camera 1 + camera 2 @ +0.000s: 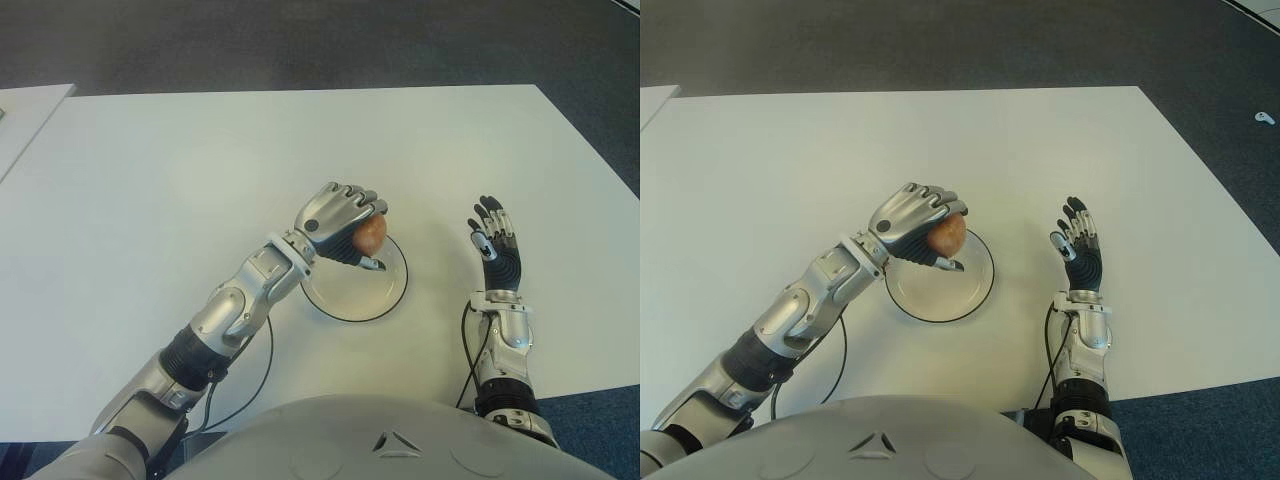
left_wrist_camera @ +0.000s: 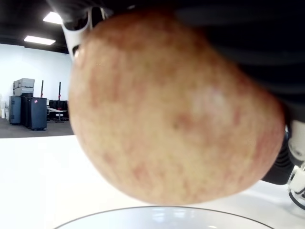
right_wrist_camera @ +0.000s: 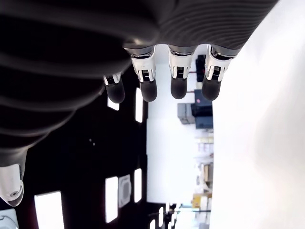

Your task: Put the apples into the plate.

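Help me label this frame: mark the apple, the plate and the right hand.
apple [image 1: 372, 233], left eye view, its bare side beside the fingers.
plate [image 1: 392, 291], left eye view, its right rim.
right hand [image 1: 496, 250], left eye view, its palm.

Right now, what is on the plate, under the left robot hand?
The plate shows bare white inside. The left robot hand holds the apple above its far rim; what lies directly beneath hand and apple is covered.

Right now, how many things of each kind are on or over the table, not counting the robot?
Apple, held in the left hand over the plate: 1
Plate: 1
Total: 2
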Tool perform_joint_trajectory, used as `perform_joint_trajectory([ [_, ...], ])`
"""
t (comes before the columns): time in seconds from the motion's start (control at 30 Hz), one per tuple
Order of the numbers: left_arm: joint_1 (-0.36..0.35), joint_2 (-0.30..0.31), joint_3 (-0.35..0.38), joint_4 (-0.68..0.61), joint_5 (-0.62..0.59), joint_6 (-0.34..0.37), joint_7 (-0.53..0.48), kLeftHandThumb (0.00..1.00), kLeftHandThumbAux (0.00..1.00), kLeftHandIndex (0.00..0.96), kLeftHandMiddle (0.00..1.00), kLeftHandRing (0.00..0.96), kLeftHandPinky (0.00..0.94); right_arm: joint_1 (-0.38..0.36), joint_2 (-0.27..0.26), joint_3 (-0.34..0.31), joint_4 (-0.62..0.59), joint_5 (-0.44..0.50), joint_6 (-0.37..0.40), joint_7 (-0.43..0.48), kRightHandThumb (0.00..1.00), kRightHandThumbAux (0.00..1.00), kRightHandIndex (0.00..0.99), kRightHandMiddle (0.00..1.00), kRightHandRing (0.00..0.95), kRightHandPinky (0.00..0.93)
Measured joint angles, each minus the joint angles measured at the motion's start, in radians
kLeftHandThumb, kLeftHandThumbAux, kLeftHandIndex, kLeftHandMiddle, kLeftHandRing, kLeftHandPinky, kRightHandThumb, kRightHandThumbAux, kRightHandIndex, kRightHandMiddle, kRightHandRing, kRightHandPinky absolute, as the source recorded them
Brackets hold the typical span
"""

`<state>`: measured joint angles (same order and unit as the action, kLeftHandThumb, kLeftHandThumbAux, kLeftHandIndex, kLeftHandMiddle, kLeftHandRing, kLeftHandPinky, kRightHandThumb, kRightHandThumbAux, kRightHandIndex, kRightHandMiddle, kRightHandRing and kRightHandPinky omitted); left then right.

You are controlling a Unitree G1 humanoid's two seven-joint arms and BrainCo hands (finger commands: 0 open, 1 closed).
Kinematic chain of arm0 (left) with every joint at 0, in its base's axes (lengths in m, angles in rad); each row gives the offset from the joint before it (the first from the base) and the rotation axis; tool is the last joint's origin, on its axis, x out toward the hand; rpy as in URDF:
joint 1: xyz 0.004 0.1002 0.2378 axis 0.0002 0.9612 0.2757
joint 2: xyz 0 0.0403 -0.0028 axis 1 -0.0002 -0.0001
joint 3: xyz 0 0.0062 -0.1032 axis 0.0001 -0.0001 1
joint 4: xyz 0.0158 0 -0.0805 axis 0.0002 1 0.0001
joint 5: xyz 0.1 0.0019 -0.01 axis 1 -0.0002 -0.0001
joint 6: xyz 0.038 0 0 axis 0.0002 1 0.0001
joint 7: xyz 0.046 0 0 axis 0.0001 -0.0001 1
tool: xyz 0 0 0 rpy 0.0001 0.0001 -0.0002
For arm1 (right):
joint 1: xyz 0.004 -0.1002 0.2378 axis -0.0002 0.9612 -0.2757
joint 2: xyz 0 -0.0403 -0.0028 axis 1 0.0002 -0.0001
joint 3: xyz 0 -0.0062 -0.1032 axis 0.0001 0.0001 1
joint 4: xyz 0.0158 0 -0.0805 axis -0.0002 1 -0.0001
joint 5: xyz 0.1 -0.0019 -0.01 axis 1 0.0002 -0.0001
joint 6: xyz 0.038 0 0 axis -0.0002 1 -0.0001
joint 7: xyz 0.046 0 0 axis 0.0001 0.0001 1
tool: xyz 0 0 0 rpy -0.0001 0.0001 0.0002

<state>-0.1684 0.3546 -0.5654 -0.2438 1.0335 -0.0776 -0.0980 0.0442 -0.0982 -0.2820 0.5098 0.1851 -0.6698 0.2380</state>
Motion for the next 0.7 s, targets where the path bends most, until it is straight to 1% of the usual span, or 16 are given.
perform_joint_trajectory([
  [0.07,0.01,0.001,0.0,0.012,-0.002,-0.005,0.001,0.855,0.663,0.407,0.532,0.825,0.808,0.0,0.0,0.001,-0.001,0.0,0.0,-0.003,0.184,0.503,0.089,0.052,0.0,0.0],
  [0.3,0.051,0.004,-0.021,0.077,0.024,-0.038,0.059,0.855,0.662,0.408,0.529,0.834,0.818,0.0,0.007,0.004,-0.007,0.001,0.002,-0.005,0.198,0.507,0.095,0.052,0.0,0.0],
  [0.43,0.049,-0.009,-0.048,0.148,0.068,-0.041,0.113,0.855,0.663,0.408,0.528,0.835,0.817,0.0,0.011,0.008,-0.009,0.002,0.003,-0.006,0.199,0.509,0.093,0.052,0.0,0.0],
  [0.53,0.049,-0.012,-0.062,0.172,0.084,-0.042,0.115,0.855,0.663,0.408,0.527,0.831,0.812,0.0,0.014,0.01,-0.011,0.002,0.003,-0.006,0.197,0.512,0.088,0.051,0.001,0.0],
  [0.7,0.049,-0.013,-0.071,0.174,0.086,-0.049,0.115,0.854,0.663,0.407,0.526,0.822,0.8,0.0,0.015,0.011,-0.012,0.002,0.003,-0.007,0.196,0.516,0.083,0.053,0.006,0.0],
])
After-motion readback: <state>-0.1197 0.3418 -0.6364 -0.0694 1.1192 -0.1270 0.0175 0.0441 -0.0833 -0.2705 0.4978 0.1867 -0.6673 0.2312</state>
